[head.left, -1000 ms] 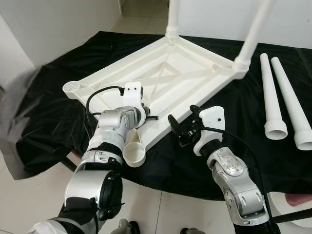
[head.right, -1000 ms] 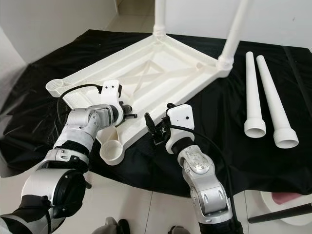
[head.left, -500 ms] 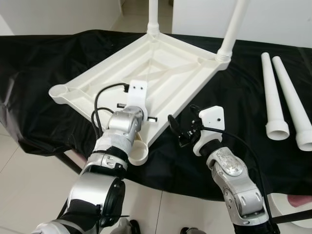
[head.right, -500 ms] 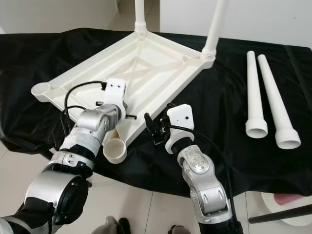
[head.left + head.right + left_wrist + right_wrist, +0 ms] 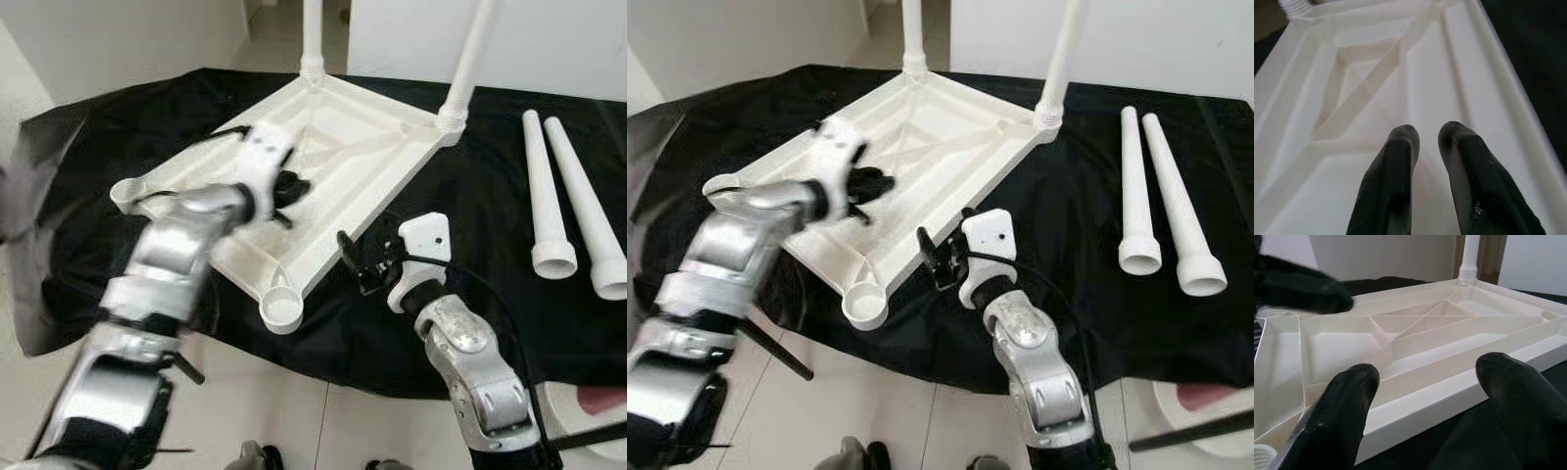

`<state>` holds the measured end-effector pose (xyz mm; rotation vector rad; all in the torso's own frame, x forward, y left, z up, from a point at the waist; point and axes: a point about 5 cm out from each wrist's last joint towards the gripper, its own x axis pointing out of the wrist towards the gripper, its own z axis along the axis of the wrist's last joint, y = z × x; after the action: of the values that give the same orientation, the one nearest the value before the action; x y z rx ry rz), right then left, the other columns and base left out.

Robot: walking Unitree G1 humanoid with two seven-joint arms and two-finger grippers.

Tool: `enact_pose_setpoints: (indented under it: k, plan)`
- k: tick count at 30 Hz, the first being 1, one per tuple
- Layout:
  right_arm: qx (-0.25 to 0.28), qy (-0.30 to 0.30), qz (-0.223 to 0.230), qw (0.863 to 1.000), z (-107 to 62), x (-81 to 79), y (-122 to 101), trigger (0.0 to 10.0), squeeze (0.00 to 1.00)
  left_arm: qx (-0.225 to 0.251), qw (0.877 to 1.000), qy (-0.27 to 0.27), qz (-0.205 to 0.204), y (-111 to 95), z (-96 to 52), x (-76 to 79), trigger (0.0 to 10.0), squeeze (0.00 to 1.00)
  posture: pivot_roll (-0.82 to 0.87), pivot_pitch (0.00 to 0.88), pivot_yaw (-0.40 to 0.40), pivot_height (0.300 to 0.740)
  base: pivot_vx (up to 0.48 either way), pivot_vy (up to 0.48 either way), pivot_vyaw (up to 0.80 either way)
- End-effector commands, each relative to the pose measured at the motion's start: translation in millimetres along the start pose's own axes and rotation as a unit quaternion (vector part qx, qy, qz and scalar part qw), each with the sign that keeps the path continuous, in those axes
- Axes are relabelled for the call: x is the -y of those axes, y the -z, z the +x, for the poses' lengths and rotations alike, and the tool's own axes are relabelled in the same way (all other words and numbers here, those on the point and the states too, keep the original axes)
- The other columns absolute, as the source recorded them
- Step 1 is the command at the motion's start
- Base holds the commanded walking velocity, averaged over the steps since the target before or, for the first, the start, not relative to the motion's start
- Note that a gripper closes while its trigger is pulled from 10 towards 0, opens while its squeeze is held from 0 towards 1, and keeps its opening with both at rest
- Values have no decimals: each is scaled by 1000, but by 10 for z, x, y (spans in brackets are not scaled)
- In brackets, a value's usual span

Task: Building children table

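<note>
The white plastic table top (image 5: 343, 157) lies upside down on a black cloth. Two white legs (image 5: 312, 34) (image 5: 468, 59) stand in its far corners. The front corner socket (image 5: 279, 309) and the left corner socket (image 5: 127, 188) hold nothing. Two loose legs (image 5: 544, 191) (image 5: 588, 206) lie side by side on the cloth at the right. My left gripper (image 5: 289, 188) hovers over the ribbed underside (image 5: 1376, 78), partly open with nothing in it. My right gripper (image 5: 358, 262) is open just off the top's near right edge (image 5: 1449, 391), not touching it.
The black cloth (image 5: 470, 225) covers the work surface and hangs over its front edge onto white floor tiles (image 5: 294, 421). A black rod (image 5: 588, 436) and a white round thing with pink (image 5: 598, 406) sit at the lower right. White walls stand behind.
My left arm has lifted away from the front corner socket and swung up over the middle of the table top. The right arm has stayed put. The table top shifted slightly.
</note>
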<state>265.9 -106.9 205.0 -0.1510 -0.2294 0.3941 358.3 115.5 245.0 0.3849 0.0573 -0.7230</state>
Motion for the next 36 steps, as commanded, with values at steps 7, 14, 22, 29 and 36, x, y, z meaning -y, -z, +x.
enact_pose_setpoints:
  k: [7,14,22,29,36]
  plan:
    - [4,-19,-6,1000,-1,-40,-18,10000,0,-79,977,148,129,362,-249,7,10000,0,-113,131,92,740,0,0,0]
    - [13,-39,-5,999,7,-83,-82,10000,0,-138,938,224,227,572,-384,-36,10000,867,-128,118,75,740,0,0,0]
    - [12,-48,-3,999,13,-106,-80,10000,0,-144,913,299,236,497,-449,-123,10000,0,-135,113,63,740,0,0,0]
    - [11,-48,-3,999,11,-102,-80,10000,0,-149,905,316,243,431,-498,-239,10000,0,-138,118,65,740,0,0,0]
    - [7,-44,-1,999,-14,-106,-64,10000,0,-178,865,389,262,604,-620,-177,10000,0,-139,125,71,740,0,0,0]
